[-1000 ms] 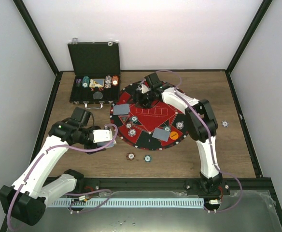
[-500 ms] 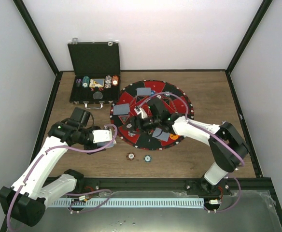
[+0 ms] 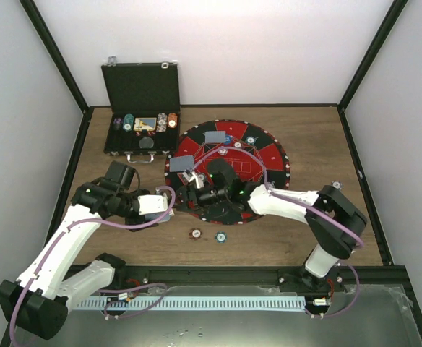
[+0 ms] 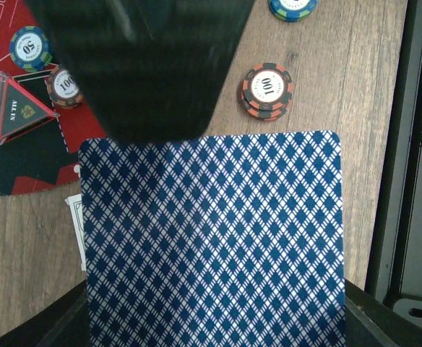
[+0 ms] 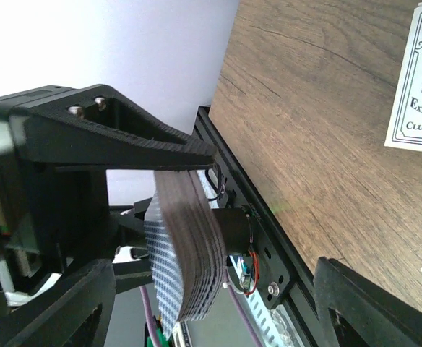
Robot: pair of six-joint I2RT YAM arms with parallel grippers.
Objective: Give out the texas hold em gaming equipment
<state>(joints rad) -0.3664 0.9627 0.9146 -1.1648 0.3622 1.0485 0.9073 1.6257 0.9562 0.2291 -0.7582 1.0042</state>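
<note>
Status of left gripper (image 3: 157,204): clamped on a deck of playing cards (image 4: 211,238), whose blue diamond-patterned back faces the wrist camera. One dark finger (image 4: 146,65) of the right gripper hangs near the deck's upper edge. In the top view this gripper sits left of centre, just off the lower-left rim of the round mat (image 3: 272,155).

Status of right gripper (image 3: 191,192): fingers (image 5: 59,311) spread wide and gripping nothing. It hangs over the lower-left part of the mat, pointed at the held deck, near it but apart. The right wrist view shows the deck edge-on at centre frame, pinched between the left gripper's black fingers.

Loose items on the wooden table (image 3: 326,231): a brown-red chip (image 3: 195,233) and a teal chip (image 3: 220,236) lie near each other just below the mat's lower edge.

Items on the mat: a face-down card (image 3: 181,163) at the left rim and a second card (image 3: 214,136) near the top.

An open black case (image 3: 140,90) stands at upper left, with chip stacks (image 3: 166,123) in its tray.
</note>
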